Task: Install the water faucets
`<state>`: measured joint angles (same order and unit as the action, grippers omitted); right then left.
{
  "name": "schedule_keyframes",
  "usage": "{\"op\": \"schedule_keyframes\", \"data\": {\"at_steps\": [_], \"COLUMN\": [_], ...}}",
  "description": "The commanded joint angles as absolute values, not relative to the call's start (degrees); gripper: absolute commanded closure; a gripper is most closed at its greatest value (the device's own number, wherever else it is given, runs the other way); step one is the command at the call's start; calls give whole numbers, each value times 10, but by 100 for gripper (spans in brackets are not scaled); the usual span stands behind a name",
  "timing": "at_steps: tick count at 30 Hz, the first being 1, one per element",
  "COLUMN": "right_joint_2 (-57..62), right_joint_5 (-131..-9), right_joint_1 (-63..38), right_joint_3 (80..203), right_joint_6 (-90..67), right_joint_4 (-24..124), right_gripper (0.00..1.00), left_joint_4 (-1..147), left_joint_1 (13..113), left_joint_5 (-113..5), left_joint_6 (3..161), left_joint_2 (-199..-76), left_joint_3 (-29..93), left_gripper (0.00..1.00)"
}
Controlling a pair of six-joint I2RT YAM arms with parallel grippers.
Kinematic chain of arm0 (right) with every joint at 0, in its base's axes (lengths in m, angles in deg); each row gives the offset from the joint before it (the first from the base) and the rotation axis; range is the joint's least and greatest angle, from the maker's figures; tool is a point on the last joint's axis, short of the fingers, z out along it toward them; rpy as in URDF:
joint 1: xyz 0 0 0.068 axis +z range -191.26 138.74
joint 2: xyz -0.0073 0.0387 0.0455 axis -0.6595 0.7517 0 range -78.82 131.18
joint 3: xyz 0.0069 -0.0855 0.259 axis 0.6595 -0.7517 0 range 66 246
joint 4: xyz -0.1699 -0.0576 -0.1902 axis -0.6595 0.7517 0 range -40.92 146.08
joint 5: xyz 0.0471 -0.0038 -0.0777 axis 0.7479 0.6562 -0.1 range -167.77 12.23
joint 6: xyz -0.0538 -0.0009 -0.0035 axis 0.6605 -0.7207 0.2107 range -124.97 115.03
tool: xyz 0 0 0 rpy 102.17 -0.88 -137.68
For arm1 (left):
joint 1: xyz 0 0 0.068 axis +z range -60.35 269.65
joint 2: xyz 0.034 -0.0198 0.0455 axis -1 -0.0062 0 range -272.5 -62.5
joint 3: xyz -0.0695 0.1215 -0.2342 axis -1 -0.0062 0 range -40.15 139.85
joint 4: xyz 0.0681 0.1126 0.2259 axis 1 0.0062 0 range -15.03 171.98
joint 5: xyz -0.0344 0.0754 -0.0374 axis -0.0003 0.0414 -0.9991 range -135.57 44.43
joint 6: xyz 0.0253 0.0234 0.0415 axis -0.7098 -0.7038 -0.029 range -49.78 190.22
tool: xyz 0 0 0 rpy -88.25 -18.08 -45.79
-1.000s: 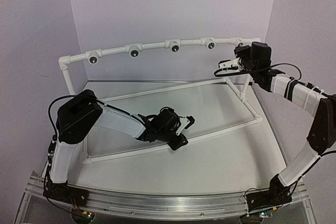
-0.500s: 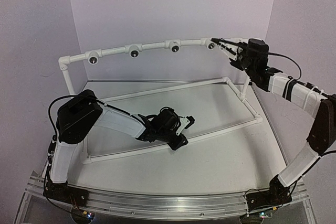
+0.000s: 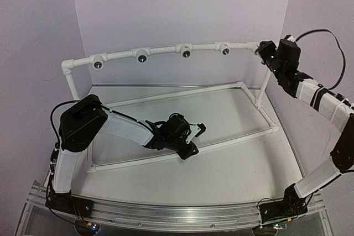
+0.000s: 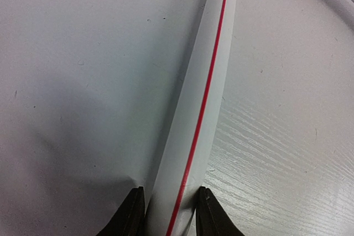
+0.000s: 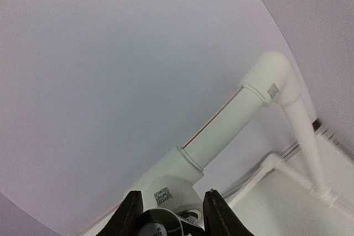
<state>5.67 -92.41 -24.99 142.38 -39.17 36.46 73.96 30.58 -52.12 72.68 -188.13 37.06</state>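
A white pipe frame [image 3: 160,50] stands on the table, with several round fittings with dark holes [image 3: 142,55] along its top rail. My right gripper [image 3: 264,49] is at the rail's right end. In the right wrist view my right gripper [image 5: 173,193] is shut on a small round dark and silver faucet [image 5: 157,226], held against the end fitting [image 5: 171,178]. Most of the faucet is cut off by the frame edge. My left gripper [image 3: 188,146] is low on the table. In the left wrist view my left gripper [image 4: 170,190] is shut on the frame's front base pipe [image 4: 204,98], white with a red stripe.
The frame's base pipes [image 3: 243,135] lie across the white table, with uprights at the left [image 3: 72,87] and right [image 3: 264,84] corners. Lilac walls close in the back and both sides. A metal rail [image 3: 166,214] runs along the near edge.
My right gripper has swung up from below the rail's right end, passed along the rail, and now sits at the last fitting before the right corner. The left arm has not moved.
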Motion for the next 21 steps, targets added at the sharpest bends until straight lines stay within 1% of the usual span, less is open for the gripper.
{"op": "schedule_keyframes", "data": {"at_steps": [1,2,3,4,5,8,10,11,12,14,15,16,17,18,20,21], "right_joint_2": [38,42,58,61,84,122,132,132,131,125,125,125,121,114,95,89], "right_joint_5": [-832,-812,-788,-787,-782,-738,-733,-734,-732,-714,-701,-671,-627,-618,-605,-603], "right_joint_1": [-297,-302,-305,-305,-307,-321,-330,-335,-339,-356,-363,-374,-384,-386,-395,-397], "right_joint_3": [1324,1306,1288,1286,1279,1283,1287,1287,1286,1285,1291,1303,1323,1328,1317,1317], "right_joint_6": [-1011,-1061,-1174,-1187,-1252,-1303,-1297,-1276,-1257,-1205,-1155,-1111,-1019,-993,-938,-911], "right_joint_4": [300,279,236,229,169,111,81,75,74,75,75,77,127,159,161,161], "right_gripper": [100,100,100,100,100,100,100,98,92,76,68,57,40,25,11,10], "left_joint_4": [1001,1001,1000,1000,999,998,998,998,997,997,997,997,997,997,997,997], "left_joint_1": [302,302,302,302,302,302,302,302,302,302,302,302,302,302,302,302], "left_joint_5": [-510,-510,-511,-511,-510,-510,-510,-510,-510,-510,-510,-510,-510,-510,-511,-512], "left_joint_6": [778,778,778,778,778,778,780,780,780,781,781,781,781,781,781,780], "left_joint_2": [-1977,-1978,-1978,-1978,-1978,-1977,-1976,-1975,-1974,-1974,-1975,-1976,-1976,-1976,-1976,-1977], "left_joint_3": [303,303,303,303,303,302,300,299,299,299,299,299,299,298,299,300], "left_gripper": [100,100,100,100,100,100,100,100,100,100,100,100,100,100,100,100]}}
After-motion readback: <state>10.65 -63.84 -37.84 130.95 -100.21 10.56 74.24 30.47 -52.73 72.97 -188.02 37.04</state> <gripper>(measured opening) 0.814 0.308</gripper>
